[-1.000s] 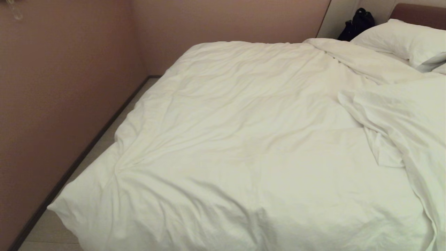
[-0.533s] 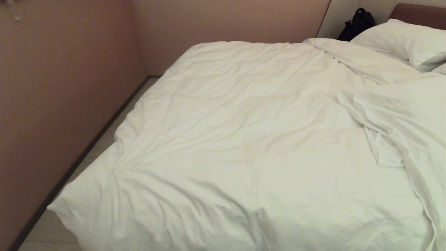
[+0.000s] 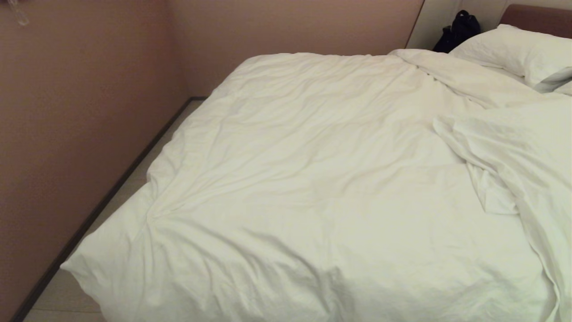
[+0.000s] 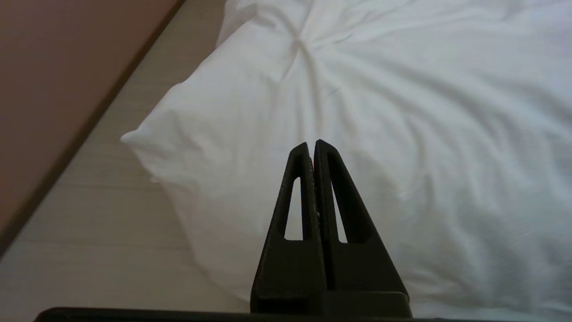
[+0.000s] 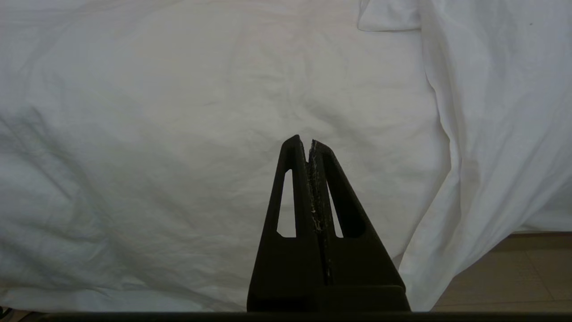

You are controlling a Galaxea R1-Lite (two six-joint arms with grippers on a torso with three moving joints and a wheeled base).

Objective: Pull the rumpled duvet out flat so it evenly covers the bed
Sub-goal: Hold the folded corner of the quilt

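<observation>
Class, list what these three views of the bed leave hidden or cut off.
- Mattress and frame: head view, covered by the duvet.
- Headboard: cut by the top right edge.
- Pillow: cut by the right edge.
- Black bag: its base is behind bedding.
- Both arms: outside the head view; only the shut left claw and right claw show.

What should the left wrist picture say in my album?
Shut left gripper above the duvet corner, by the floor.

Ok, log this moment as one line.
duvet: spread, folded over at right | left pincer: shut, empty, above duvet corner | right pincer: shut, empty, above duvet
</observation>
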